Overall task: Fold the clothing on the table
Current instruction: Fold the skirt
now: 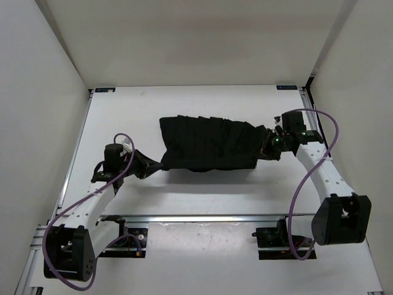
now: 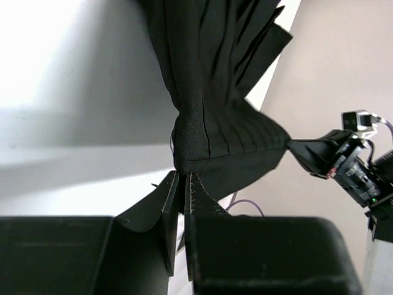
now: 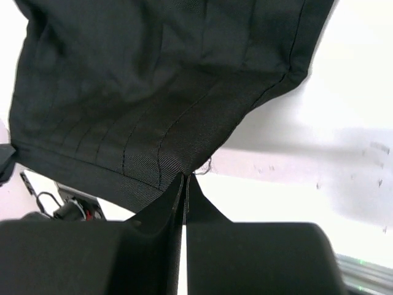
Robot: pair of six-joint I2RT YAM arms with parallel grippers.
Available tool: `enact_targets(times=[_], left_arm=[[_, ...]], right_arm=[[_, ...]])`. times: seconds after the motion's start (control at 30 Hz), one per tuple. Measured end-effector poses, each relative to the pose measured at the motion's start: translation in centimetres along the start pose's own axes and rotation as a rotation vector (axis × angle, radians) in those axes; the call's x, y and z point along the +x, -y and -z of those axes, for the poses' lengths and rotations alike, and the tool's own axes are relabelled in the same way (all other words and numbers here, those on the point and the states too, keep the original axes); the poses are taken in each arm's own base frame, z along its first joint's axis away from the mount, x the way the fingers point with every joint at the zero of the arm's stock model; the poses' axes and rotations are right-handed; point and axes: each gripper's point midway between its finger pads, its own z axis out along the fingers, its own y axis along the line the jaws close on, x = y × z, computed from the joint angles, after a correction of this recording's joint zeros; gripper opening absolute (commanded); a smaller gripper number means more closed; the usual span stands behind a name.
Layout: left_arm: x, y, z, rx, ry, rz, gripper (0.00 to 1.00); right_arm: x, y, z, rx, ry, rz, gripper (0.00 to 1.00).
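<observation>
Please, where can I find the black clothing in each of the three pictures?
Top external: the clothing, centre of the picture.
Left wrist: the clothing, upper centre, down to the middle.
Right wrist: the clothing fills the upper left.
Shared landmark: the right pincer, shut on the clothing's end, visible in all three.

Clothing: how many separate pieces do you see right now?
1. One black garment stretched above the table, left end clamped in the left jaws, right end in the right jaws. A second piece could hide within its folds.
</observation>
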Motion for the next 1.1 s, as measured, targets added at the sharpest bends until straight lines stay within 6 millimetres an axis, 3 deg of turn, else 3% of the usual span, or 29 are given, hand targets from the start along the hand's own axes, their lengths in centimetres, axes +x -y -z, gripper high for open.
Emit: enact_targets(times=[0.13,0.23,0.4,0.6,0.7,0.83,0.97,1.1], left_arm=[[-0.6,0.3,-0.3,0.001,-0.001,0.008,0.00],[-0.5,1.1,-0.2,0.032,-0.012,0.001,0.00],[-0.5,3.8,1.3,0.028,0.010,-0.082,0.00],[-0.9,8.7,7.1,0.082,0.172,-0.228,0.00],[-0.8,9.9,8.7,0.094,0.205,-0.264,0.00],[-1.8,8.2,6.0,0.020,0.158,-0.217,0.00],[-5.7,3.5,2.8,-0.161,0.207,-0.123,0.00],[-7.4,1.0,0.6,-0.240,0.212,-0.088,0.00]], right_arm=[[-1.9,-0.8,0.4,-0.006,0.054,0.031,0.00],[-2.2,-0.6,0.7,0.010,0.069,0.049,0.00],[0.1,-0.3,2.3,0.065,0.080,0.095,0.00],[5.1,-2.2,7.1,0.041,0.143,0.165,0.01],[5.4,-2.5,8.0,0.031,0.142,0.147,0.00],[2.4,-1.9,7.1,0.067,0.128,0.084,0.00],[-1.8,1.5,4.8,0.189,0.127,0.027,0.00],[-4.1,3.5,1.8,0.239,0.083,0.015,0.00]])
